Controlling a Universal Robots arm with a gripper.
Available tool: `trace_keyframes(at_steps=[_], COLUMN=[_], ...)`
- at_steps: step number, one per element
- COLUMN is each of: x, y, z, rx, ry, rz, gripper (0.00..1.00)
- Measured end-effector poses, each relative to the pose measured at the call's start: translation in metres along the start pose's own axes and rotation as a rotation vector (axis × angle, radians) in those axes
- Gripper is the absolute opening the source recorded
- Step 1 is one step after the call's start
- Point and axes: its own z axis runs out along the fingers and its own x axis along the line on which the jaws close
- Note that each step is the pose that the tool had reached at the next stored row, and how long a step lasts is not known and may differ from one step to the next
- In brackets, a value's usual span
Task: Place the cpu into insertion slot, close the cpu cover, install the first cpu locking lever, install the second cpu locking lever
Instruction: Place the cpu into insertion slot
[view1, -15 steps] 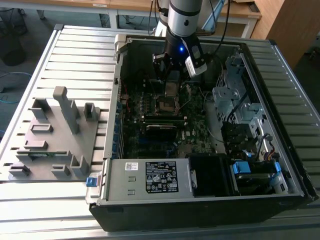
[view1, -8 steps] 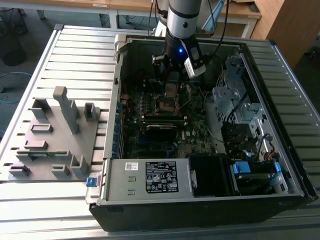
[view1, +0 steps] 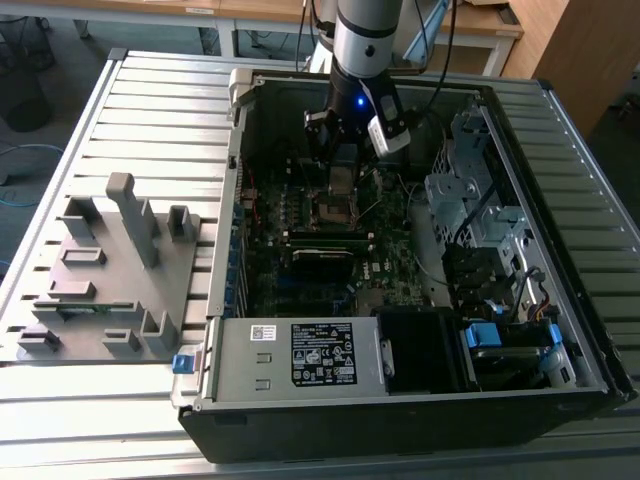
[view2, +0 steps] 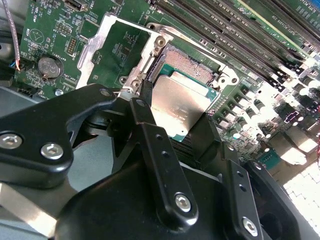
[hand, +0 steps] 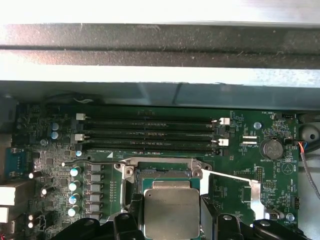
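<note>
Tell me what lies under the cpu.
The insertion slot: a strip of it shows beyond the cpu, which the gripper grips. The rest of the slot is covered.

Slatted metal table (view1: 160, 100): open computer case (view1: 400, 425), grey fixture (view1: 110, 300).

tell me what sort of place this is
Probably a robotics lab workcell: an open computer case on a slotted metal table, a grey fixture tray alongside, the gripper holding the cpu inside.
</note>
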Motion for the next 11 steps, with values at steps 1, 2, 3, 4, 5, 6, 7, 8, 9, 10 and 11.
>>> trace_keyframes(at_steps=[1,2,3,4,5,6,7,8,9,10,11], x=[0.0000,0.0000,0.0000,0.0000,0.0000,0.0000,0.0000,0.0000,-0.0001,-0.0001,-0.0001], y=[0.0000,0.0000,0.0000,0.0000,0.0000,-0.0001,-0.0001,-0.0001,-0.0002,0.0002,0.0003], z=[0.0001,0.0002,0.0005,0.0009,0.0013,0.0016,0.0019,0.0021,0.0039,0.0047,0.0048], rx=[-0.0001,-0.0001,-0.0003,-0.0004,-0.0001,-0.0001,0.0000,0.0001,0.0000,-0.0002,-0.0002], ry=[0.0000,0.0000,-0.0002,-0.0002,-0.0001,0.0000,0.0000,0.0001,0.0000,0.0000,0.0001], rz=[0.000,0.000,0.000,0.000,0.000,0.000,0.000,0.000,0.000,0.000,0.000], gripper=[0.54,0.54,0.54,0.54,0.54,0.54,0.54,0.54,0.54,0.54,0.54])
